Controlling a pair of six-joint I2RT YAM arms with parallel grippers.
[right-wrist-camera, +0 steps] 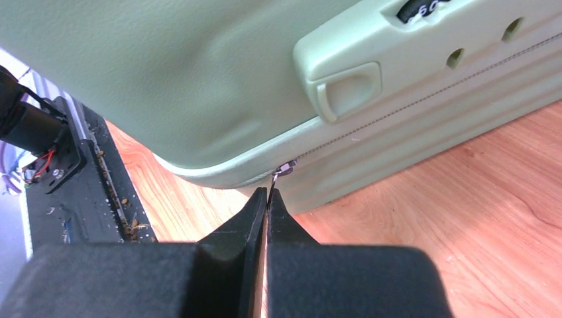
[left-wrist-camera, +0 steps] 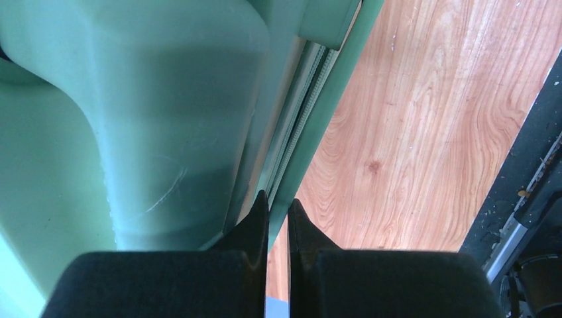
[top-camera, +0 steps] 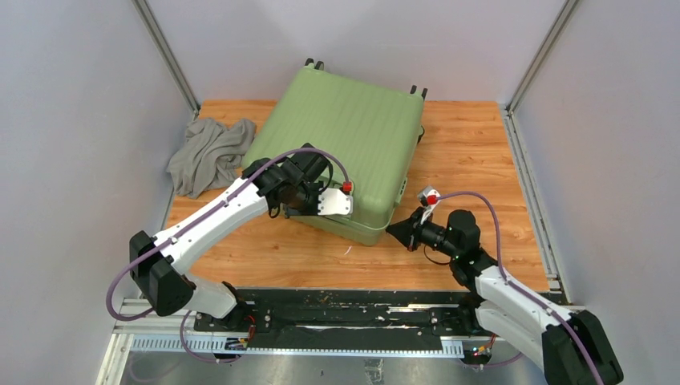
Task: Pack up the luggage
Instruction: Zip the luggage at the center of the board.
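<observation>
The luggage (top-camera: 345, 132) is a light-green ribbed hard-shell suitcase lying flat and closed on the wooden table (top-camera: 481, 160), wheels at the far side. My right gripper (top-camera: 394, 230) is at its near right corner. In the right wrist view the right gripper (right-wrist-camera: 268, 193) is shut on the thin metal zipper pull (right-wrist-camera: 276, 177), which hangs from the seam of the luggage (right-wrist-camera: 199, 79). My left gripper (top-camera: 301, 212) rests at the near left edge. In the left wrist view the left gripper (left-wrist-camera: 278, 202) is shut beside the zipper seam (left-wrist-camera: 295, 126) of the luggage (left-wrist-camera: 132, 132), with the green rim between its fingertips.
A crumpled grey cloth (top-camera: 210, 154) lies on the table left of the luggage. The lock latch (right-wrist-camera: 346, 87) sits on the right side wall. Grey walls enclose the table, and the black base rail (top-camera: 337, 309) runs along the near edge.
</observation>
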